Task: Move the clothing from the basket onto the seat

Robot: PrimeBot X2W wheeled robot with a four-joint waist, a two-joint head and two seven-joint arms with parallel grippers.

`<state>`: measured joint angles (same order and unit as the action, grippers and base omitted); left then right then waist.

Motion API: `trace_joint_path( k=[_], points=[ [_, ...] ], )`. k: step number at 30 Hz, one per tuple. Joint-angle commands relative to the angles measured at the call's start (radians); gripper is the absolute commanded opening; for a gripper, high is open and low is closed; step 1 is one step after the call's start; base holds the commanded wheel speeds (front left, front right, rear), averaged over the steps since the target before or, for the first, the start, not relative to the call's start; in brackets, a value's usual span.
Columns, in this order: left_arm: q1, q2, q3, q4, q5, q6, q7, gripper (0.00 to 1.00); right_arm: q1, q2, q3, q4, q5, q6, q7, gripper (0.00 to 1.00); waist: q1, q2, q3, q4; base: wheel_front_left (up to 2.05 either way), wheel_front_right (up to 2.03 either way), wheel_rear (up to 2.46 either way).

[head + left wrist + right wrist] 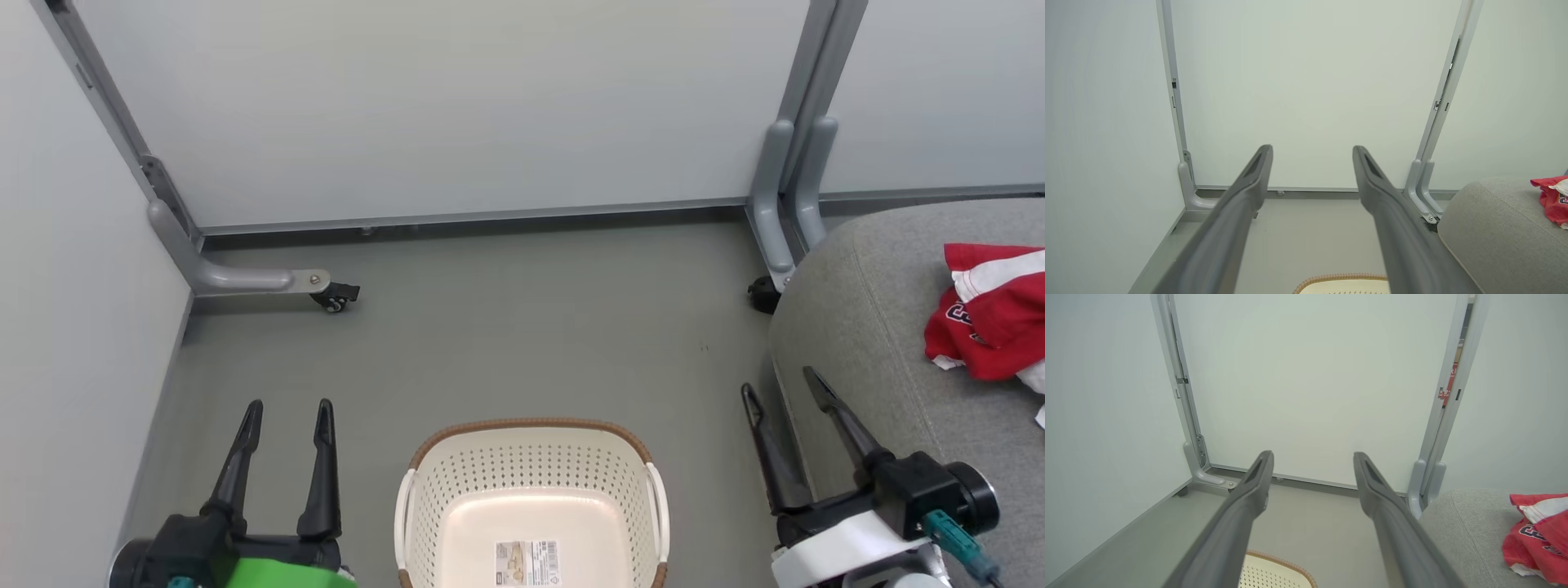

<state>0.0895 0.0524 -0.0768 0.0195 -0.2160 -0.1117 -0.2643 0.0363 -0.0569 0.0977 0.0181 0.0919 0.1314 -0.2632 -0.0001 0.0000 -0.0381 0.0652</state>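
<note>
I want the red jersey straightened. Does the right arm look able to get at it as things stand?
Probably yes: the right tool is open beside the grey seat's near edge, and nothing lies on the seat between it and the red jersey.

On your left gripper (290, 403) you see two long dark fingers (1237, 220), broad at the root and tapering to narrow tips, each with a shallow recessed slot just behind the tip; they join a black housing (192, 539) capped by a bright green cover (277, 576), with a small teal connector (178, 582) at its edge; your right gripper (778, 380) has the same dark fingers and black body, but a white cover (841, 547), a round black end cap (976, 490) ringed in silver, and a teal plug (947, 531) with a dark cable (985, 573) running off it.
</note>
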Motion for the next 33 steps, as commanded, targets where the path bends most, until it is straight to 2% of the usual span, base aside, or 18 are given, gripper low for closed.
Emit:
trace_joint_path(
  k=[1, 8, 12, 27, 28, 33],
  points=[
    [0.031, -0.002, -0.004, -0.013, 0.029, -0.008, 0.0, 1.0, 0.03, -0.001, -0.02, -0.016, -0.005, -0.001, -0.001, 1.0, 0.0001, 0.0, -0.033, 0.02, 0.0, 0.0, 0.0],
    [0.102, -0.002, -0.039, -0.02, 0.095, -0.019, 0.0, 1.0, 0.123, 0.005, -0.099, -0.053, -0.003, -0.001, -0.002, 1.0, 0.0001, 0.0, -0.058, -0.003, 0.0, 0.0, 0.0],
    [0.116, -0.002, -0.049, -0.007, 0.088, -0.019, 0.0, 1.0, 0.156, 0.005, -0.117, -0.047, 0.012, -0.001, -0.002, 1.0, 0.0001, 0.0, -0.063, -0.016, 0.0, 0.0, 0.0],
    [0.106, -0.002, -0.065, -0.012, 0.079, -0.02, 0.0, 1.0, 0.149, 0.005, -0.103, -0.045, 0.018, -0.001, -0.002, 1.0, 0.0001, 0.0, -0.058, -0.035, 0.0, 0.0, 0.0],
    [0.105, -0.002, -0.066, -0.011, 0.085, -0.017, 0.0, 0.0, 0.152, 0.008, -0.103, -0.043, 0.014, 0.0, 0.0, 0.0, 0.0001, 0.0, -0.058, -0.035, 0.0, 0.0, 0.0],
    [0.108, -0.003, -0.069, 0.029, 0.077, -0.017, 0.001, 0.0, 0.161, 0.016, -0.099, -0.001, 0.022, 0.0, 0.001, 0.0, 0.0001, 0.0, -0.057, -0.035, 0.0, 0.0, 0.0]
  ],
)
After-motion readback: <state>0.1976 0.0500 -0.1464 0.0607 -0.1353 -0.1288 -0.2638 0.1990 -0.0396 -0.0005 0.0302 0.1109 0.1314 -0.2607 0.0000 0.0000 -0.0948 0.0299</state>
